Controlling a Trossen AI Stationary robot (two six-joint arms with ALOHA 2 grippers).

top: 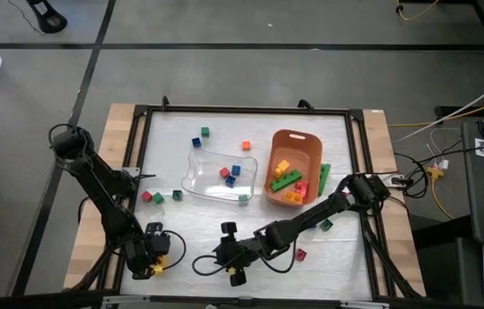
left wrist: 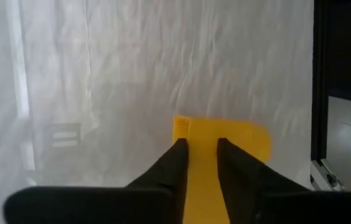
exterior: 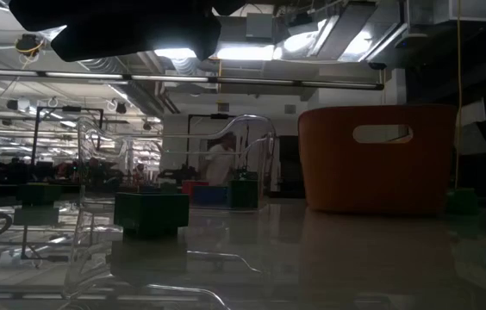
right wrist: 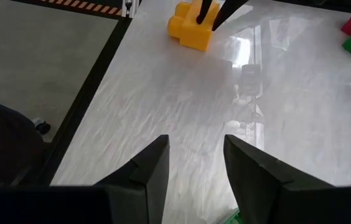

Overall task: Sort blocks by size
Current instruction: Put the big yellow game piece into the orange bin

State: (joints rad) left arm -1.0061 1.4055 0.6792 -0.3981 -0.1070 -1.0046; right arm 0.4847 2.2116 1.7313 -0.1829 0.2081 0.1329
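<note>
Left tool (left wrist: pixel 199 152) clamps yellow block (left wrist: pixel 225 140), its base hidden | right tool (right wrist: pixel 194 158) parted, empty

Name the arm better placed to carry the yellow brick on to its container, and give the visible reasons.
Left. The left gripper is already shut on the yellow brick at the table's near-left corner. The right gripper is open, holds nothing and only points toward that brick over bare table.

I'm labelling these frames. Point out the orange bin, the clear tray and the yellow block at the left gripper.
orange bin (top: pixel 310 148): high view, on its far right rim.
clear tray (top: pixel 197 176): high view, on a bare patch of its floor.
yellow block (left wrist: pixel 238 140): left wrist view, on its top face beyond the gripper.
</note>
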